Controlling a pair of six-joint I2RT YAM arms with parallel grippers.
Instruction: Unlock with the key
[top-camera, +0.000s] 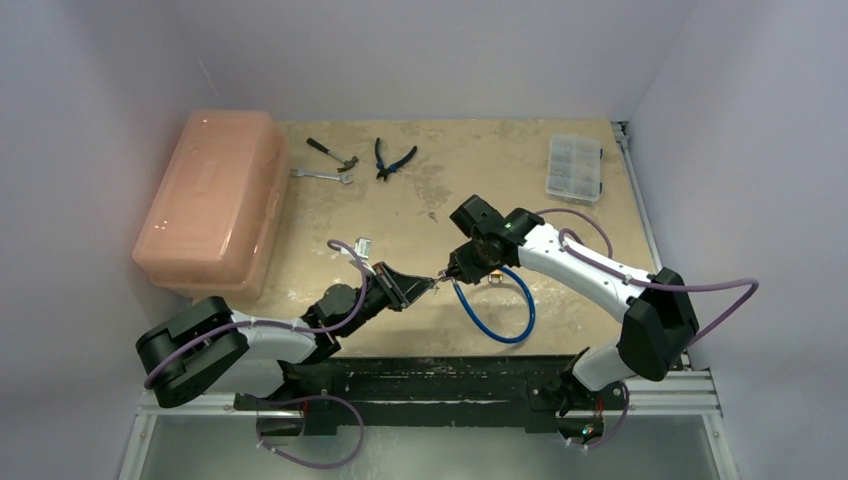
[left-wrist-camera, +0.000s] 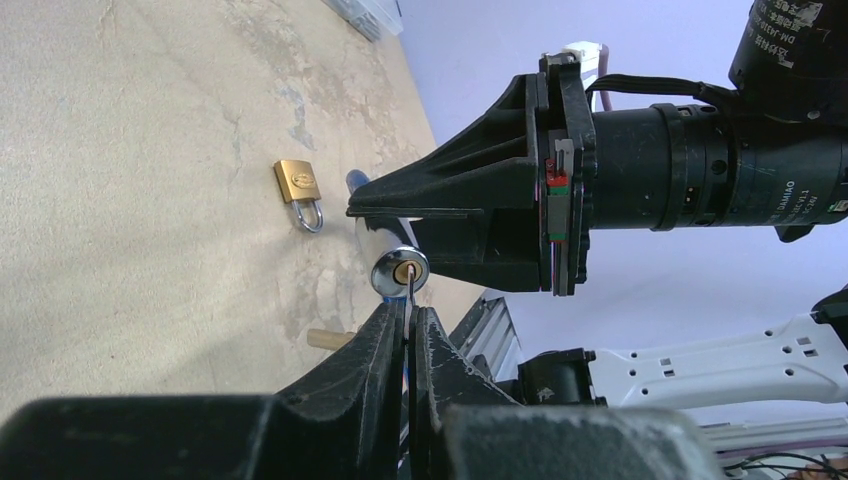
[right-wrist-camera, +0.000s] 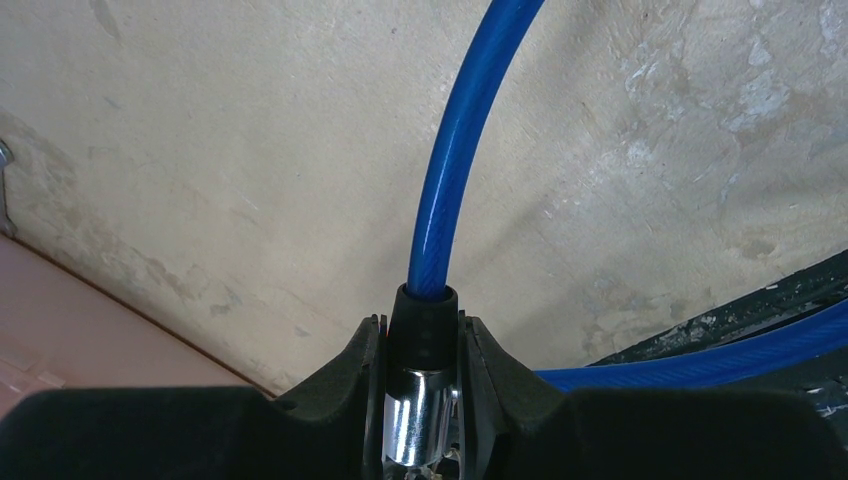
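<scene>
My left gripper (left-wrist-camera: 410, 315) is shut on the thin silvery key (left-wrist-camera: 411, 286). The key's tip sits in the brass keyhole of a chrome lock cylinder (left-wrist-camera: 400, 270). My right gripper (right-wrist-camera: 424, 335) is shut on that lock's barrel: a chrome body (right-wrist-camera: 418, 425) with a black collar (right-wrist-camera: 424, 318), from which a blue cable (right-wrist-camera: 450, 170) comes out. In the top view both grippers meet above the table's near middle, left (top-camera: 420, 287) and right (top-camera: 455, 270), with the blue cable loop (top-camera: 500, 312) hanging below them. The key's ring is hidden between my fingers.
A small brass padlock (left-wrist-camera: 298, 184) lies on the table beyond the grippers. An orange plastic box (top-camera: 210, 200) stands at the left. A hammer (top-camera: 332, 153), a wrench (top-camera: 322, 175) and pliers (top-camera: 392, 158) lie at the back. A clear organizer (top-camera: 575, 167) is at the back right.
</scene>
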